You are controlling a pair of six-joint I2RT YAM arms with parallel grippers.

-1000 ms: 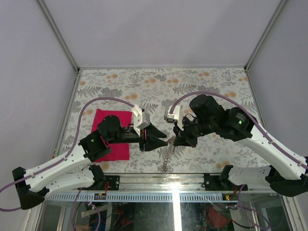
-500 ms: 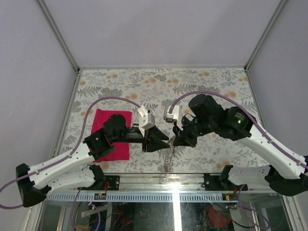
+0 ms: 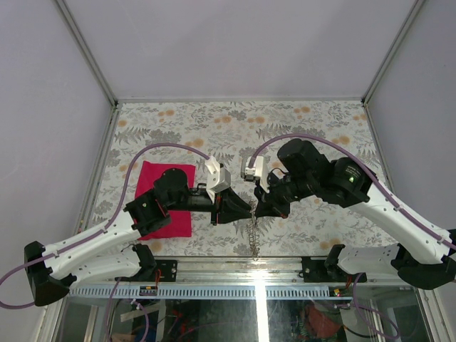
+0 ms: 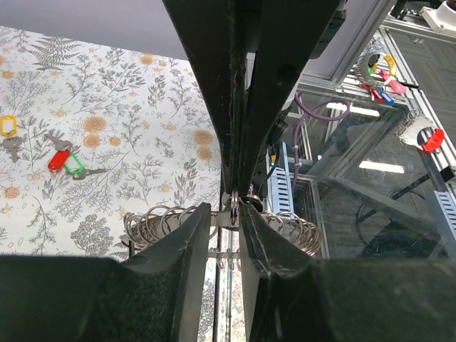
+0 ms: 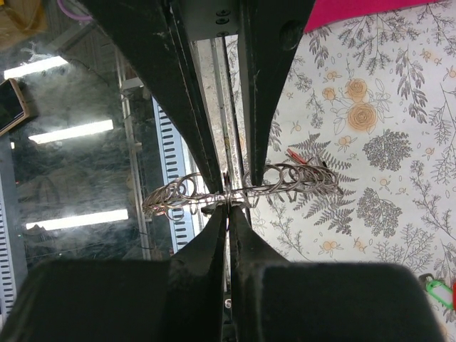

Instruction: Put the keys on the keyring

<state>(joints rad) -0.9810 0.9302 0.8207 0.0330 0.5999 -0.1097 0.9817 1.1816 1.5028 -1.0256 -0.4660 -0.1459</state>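
Top external view: I see long thin silver chain keyring (image 3: 252,231) running from meeting fingertips toward table's near edge, long axis far-to-near, free end pointing at arm bases. Right gripper (image 5: 228,203) pressed together, pinching chain. Left gripper (image 4: 226,210) barely apart around small ring; can't tell if gripping. Small red-, green-, yellow-headed metal keys (image 4: 60,160) lie on floral tablecloth (image 4: 142,92), the yellow one a little apart.

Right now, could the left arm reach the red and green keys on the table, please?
Probably not yet: the left end effector straddles the keyring, which the right end effector pinches. The red key and green key lie uncovered on the table nearby.
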